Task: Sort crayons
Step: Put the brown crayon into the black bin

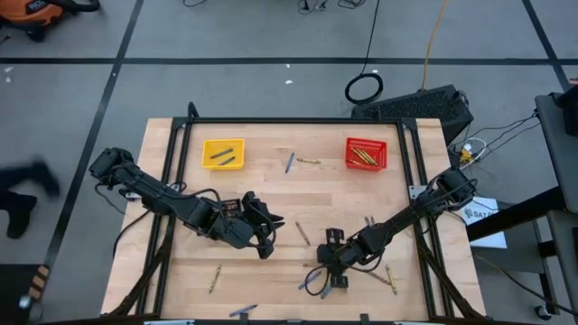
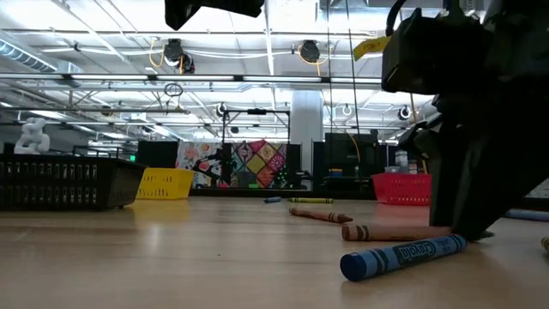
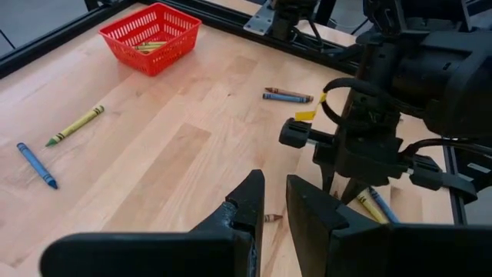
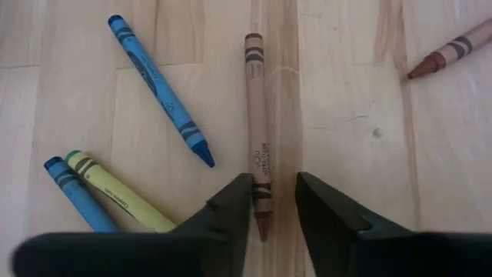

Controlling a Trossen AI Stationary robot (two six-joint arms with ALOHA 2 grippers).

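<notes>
Crayons lie scattered flat on the wooden table [image 1: 271, 185]. My right gripper [image 4: 274, 185] is low over the near middle [image 1: 330, 269], open, its fingers on either side of the pointed end of a brown crayon [image 4: 257, 131]. Beside that one lie a blue crayon [image 4: 157, 88], a yellow-green one [image 4: 119, 192] and a second blue one [image 4: 73, 192]. My left gripper [image 3: 273, 185] hangs above the table left of centre [image 1: 262, 239], its fingers a little apart with nothing between them. My right gripper comes slanting down from above, its fingers lying along the brown crayon's pointed end [image 4: 262, 201]. One finger [image 4: 231, 208] stands right at the crayon's side, and a gap shows at the other. I cannot tell whether it touches. The crayon lies flat on the table.
A yellow basket [image 1: 223, 153] and a red basket [image 1: 366, 153] holding crayons stand at the far side. The low view also shows a black basket [image 2: 60, 182]. Loose crayons lie near the far middle [image 1: 289, 162], near the front edge [image 1: 215, 278] and right of my right gripper [image 1: 390, 278].
</notes>
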